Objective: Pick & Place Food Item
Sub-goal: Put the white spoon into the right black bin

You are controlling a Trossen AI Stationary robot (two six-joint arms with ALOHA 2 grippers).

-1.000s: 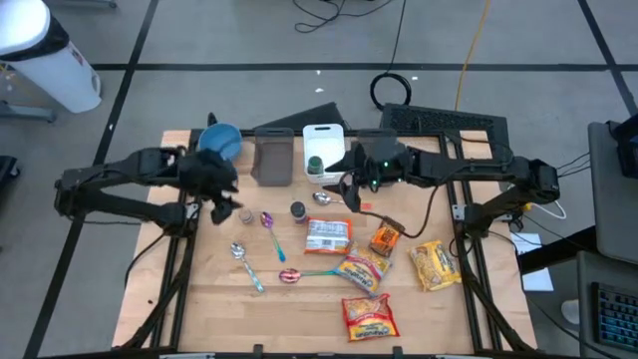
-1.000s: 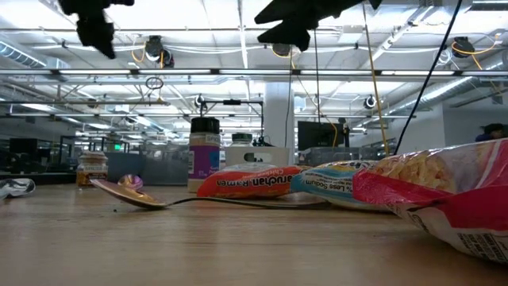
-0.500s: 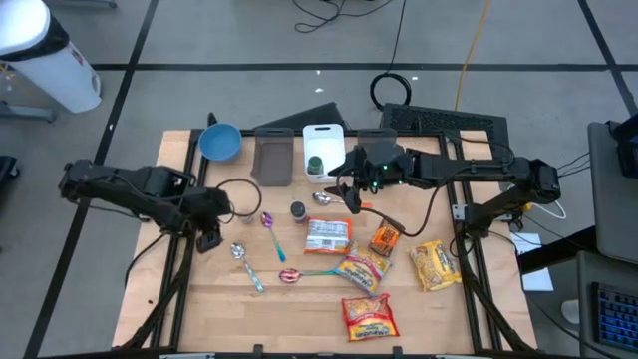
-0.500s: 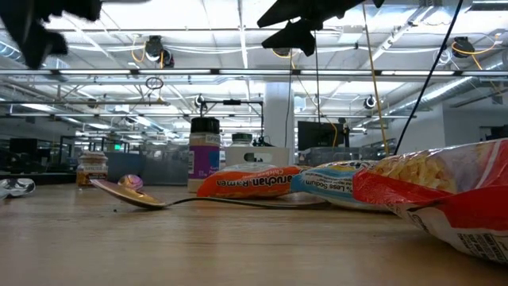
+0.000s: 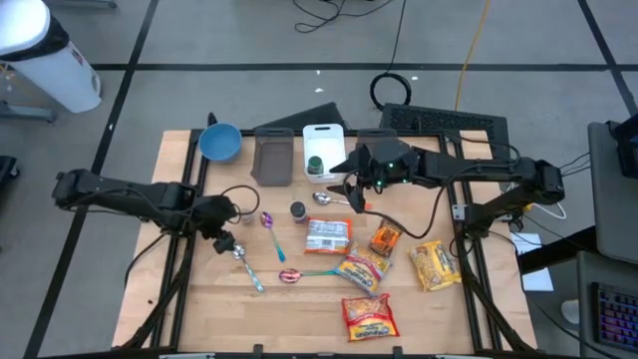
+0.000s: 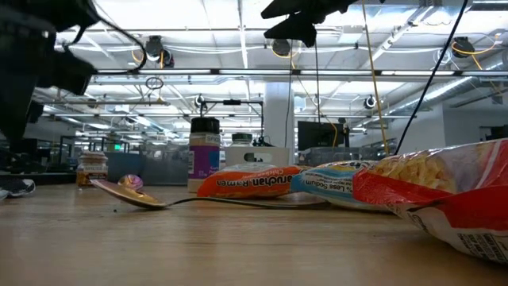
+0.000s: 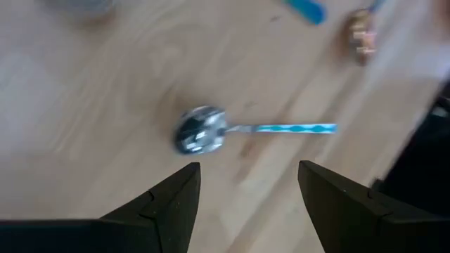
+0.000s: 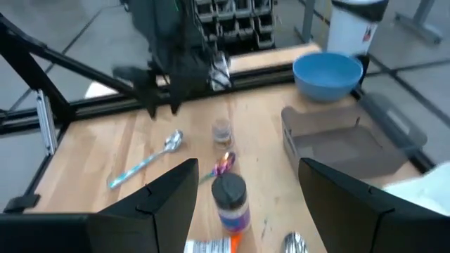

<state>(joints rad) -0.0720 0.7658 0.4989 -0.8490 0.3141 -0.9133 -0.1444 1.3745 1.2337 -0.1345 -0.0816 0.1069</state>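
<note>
- The left gripper [image 5: 227, 242] hangs with fingers spread just above a silver spoon with a blue patterned handle [image 7: 242, 131].
- The right gripper [image 5: 351, 189] hovers spread near the white bin [image 5: 324, 146].
- The ramen packet with orange ends [image 5: 327, 235] lies mid-table.

place: lab | cues: ceiling trusses [image 6: 238, 73], taped floor [image 5: 249, 40]

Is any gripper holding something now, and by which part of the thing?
Nothing is held. The left gripper is open above the blue-handled spoon; the right gripper is open and empty, up over the table's far side.
</note>
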